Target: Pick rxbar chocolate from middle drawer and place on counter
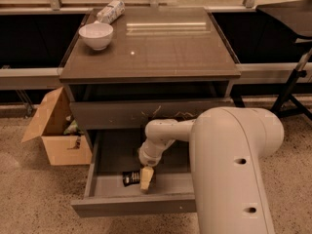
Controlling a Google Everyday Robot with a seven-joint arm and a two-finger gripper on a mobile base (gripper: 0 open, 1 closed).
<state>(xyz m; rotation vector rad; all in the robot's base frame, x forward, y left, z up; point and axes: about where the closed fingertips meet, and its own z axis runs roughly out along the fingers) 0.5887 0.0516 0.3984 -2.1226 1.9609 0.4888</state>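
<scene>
The middle drawer (134, 206) is pulled out at the bottom of the cabinet, below a white-scratched drawer front (151, 113). The rxbar chocolate (130, 178), a small flat black bar, lies on the drawer floor near its front wall. My gripper (145, 180) reaches down into the drawer, and its pale tip is right beside the bar's right end, touching or nearly touching it. My white arm (229, 160) comes in from the right and hides the drawer's right part. The counter (161, 48) is the glossy grey-brown top above.
A white bowl (96, 34) and a pale crinkled packet (110, 11) sit at the counter's back left. An open cardboard box (56, 130) stands on the floor left of the cabinet. A dark stand's legs (292, 91) are at the right.
</scene>
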